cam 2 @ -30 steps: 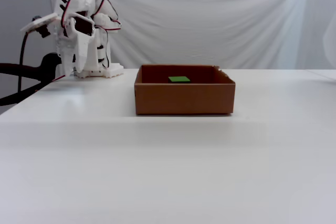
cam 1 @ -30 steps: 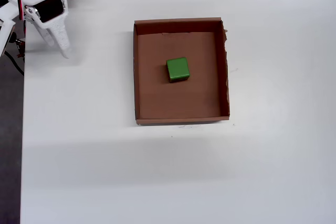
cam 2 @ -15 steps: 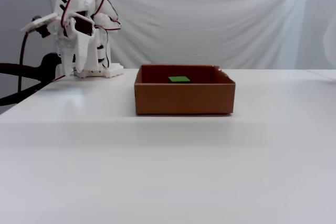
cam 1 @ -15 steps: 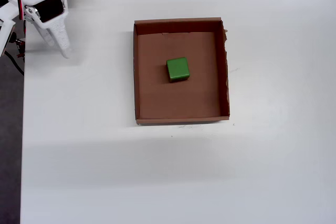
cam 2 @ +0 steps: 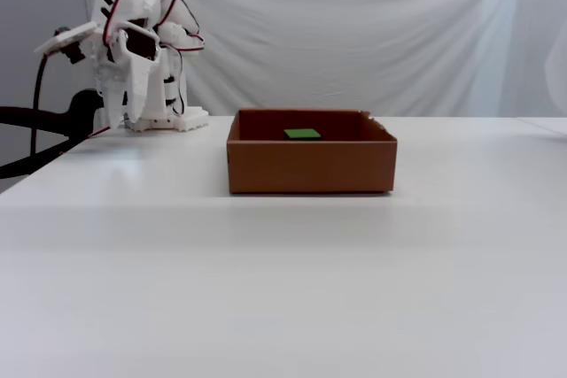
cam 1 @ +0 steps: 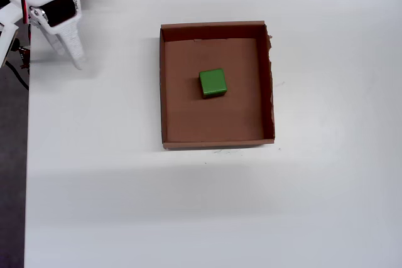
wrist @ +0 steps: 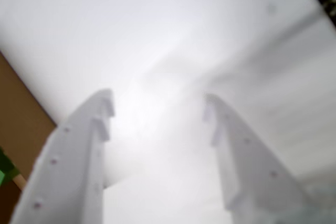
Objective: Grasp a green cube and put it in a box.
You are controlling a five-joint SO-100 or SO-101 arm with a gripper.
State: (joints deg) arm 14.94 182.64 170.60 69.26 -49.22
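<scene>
The green cube (cam 1: 213, 83) lies inside the brown cardboard box (cam 1: 217, 29), near its middle. In the fixed view only the cube's top (cam 2: 303, 134) shows over the box wall (cam 2: 310, 165). My gripper (cam 1: 74, 58) is far from the box, folded back near the arm's base at the table's back left (cam 2: 121, 117). In the wrist view the two white fingers (wrist: 158, 100) stand apart with nothing between them, over bare white table. A brown strip of the box (wrist: 21, 124) and a bit of green (wrist: 5, 172) show at that view's left edge.
The arm's white base with red and black wires (cam 2: 159, 42) stands at the back left. The table's left edge (cam 1: 26, 155) runs close to the gripper, and a black chair arm (cam 2: 35, 117) lies beyond it. A white curtain (cam 2: 354, 33) hangs behind.
</scene>
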